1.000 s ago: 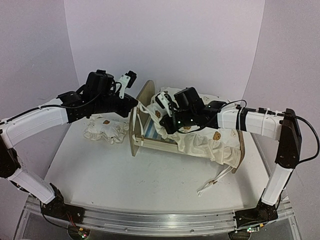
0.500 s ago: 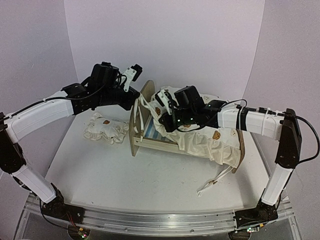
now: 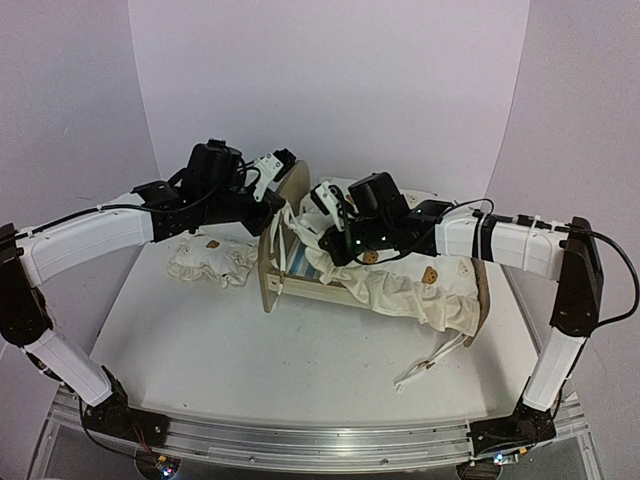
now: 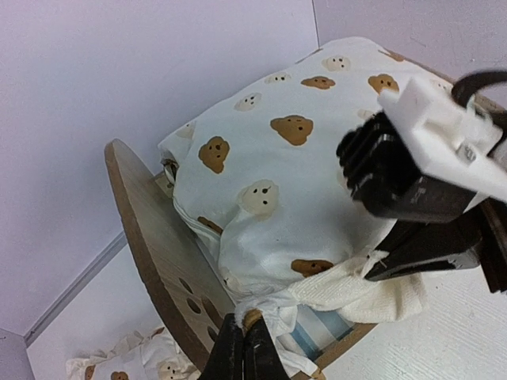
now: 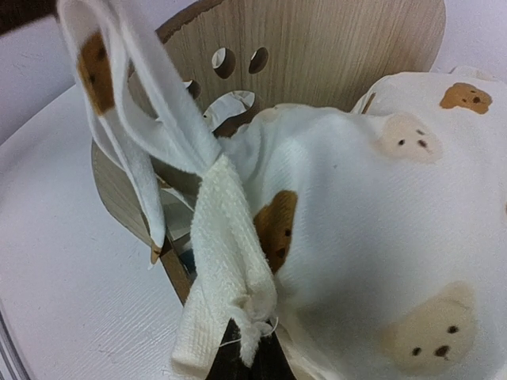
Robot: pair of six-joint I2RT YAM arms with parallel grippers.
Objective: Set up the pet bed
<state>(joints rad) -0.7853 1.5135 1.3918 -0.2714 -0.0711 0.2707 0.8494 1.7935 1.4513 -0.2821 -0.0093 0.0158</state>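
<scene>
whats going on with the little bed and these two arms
Two robot arms are dressing the wooden pet bed. The bear-print cushion lies draped over the frame, and both the left arm and the right arm have their jaws shut on its fabric at the headboard end. A small matching pillow lies on the table beside the bed.

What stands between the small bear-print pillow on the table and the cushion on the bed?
The pet bed's rounded wooden headboard stands between the pillow and the cushion; the top external view shows it.

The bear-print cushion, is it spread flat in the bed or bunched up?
Bunched: the cushion is gathered up where the grippers hold it, and its ruffled edge drapes over the front side rail.
</scene>
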